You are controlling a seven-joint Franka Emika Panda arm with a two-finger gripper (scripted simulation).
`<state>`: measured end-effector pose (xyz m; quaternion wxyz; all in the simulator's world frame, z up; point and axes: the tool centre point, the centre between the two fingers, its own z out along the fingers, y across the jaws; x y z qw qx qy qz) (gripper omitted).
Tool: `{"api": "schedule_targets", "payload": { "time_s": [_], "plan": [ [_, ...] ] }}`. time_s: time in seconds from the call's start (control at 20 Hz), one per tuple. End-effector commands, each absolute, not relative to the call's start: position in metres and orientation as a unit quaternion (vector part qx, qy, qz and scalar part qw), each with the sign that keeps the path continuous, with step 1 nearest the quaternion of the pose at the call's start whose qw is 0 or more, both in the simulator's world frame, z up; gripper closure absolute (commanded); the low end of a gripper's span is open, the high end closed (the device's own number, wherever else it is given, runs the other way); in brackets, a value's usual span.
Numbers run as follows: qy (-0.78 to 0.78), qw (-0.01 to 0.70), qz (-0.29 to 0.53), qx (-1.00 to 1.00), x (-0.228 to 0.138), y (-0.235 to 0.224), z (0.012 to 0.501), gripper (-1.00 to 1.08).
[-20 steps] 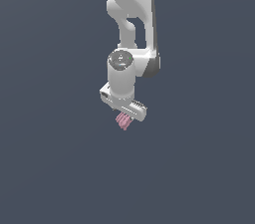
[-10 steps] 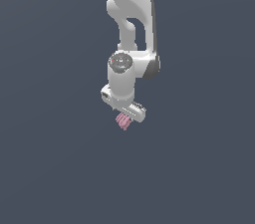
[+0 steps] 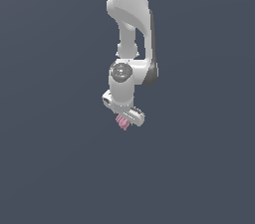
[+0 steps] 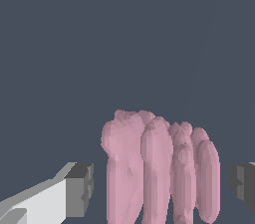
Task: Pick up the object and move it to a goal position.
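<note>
The object [image 3: 122,121] is a small pale pink ribbed lump just under the white hand in the exterior view. In the wrist view the object [image 4: 159,168] fills the space between the two grey fingertips [image 4: 79,188], with a thin strip of background showing on each side of it. My gripper [image 3: 125,118] stands open around it, and its jaws do not visibly touch the lump. The upper part of the object is hidden by the hand in the exterior view.
A uniform dark grey-blue ground [image 3: 50,168] lies all around. The white arm [image 3: 130,14] comes down from the top of the exterior view.
The wrist and hand have sunk slightly toward the object. The pink lump has stayed at the same spot.
</note>
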<state>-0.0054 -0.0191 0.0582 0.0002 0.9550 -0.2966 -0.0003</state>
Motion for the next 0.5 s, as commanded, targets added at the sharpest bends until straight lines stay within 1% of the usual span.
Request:
{"api": "schedule_targets", "payload": {
  "time_s": [0.0, 0.2, 0.25, 0.45],
  "plan": [
    [-0.297, 0.0, 0.0, 0.955, -0.0053, -0.019, 0.0487, -0.92],
    [-0.297, 0.0, 0.0, 0.955, -0.0043, -0.0188, 0.0444, -0.92],
    [-0.297, 0.0, 0.0, 0.955, -0.0043, -0.0188, 0.0444, 1.08],
    [-0.297, 0.0, 0.0, 0.955, -0.0043, -0.0188, 0.0444, 1.08]
  ]
}}
